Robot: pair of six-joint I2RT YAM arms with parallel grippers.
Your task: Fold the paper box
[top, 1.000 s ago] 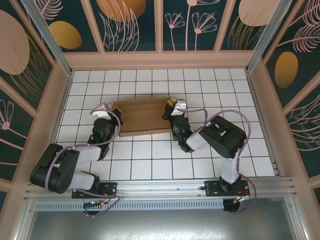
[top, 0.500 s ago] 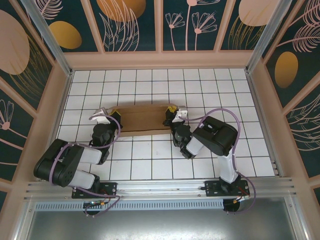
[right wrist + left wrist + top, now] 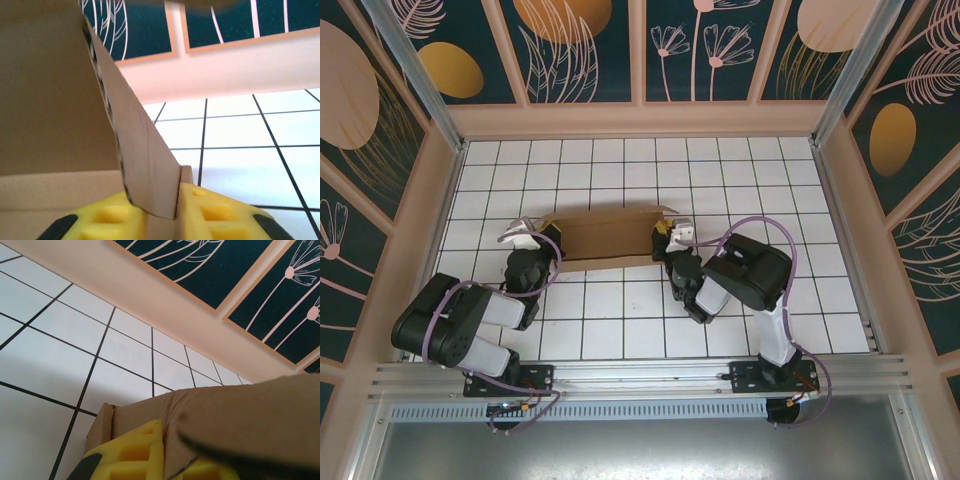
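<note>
Paper box: plain brown corrugated card, matte, long shallow shape. Lies mid-table on glossy white tiles w/ dark grout, between the two arms. Fluted cut edge seen in R wrist view.
Right gripper: yellow moulded pads opening around thin upright panel at box's R end.
Left gripper: closed on L-end flap, card sandwiched between its fingers.

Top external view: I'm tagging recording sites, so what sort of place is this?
Probably a staged robot test cell: white tiled table, floral wall panels, left arm and right arm bolted to an aluminium rail.
</note>
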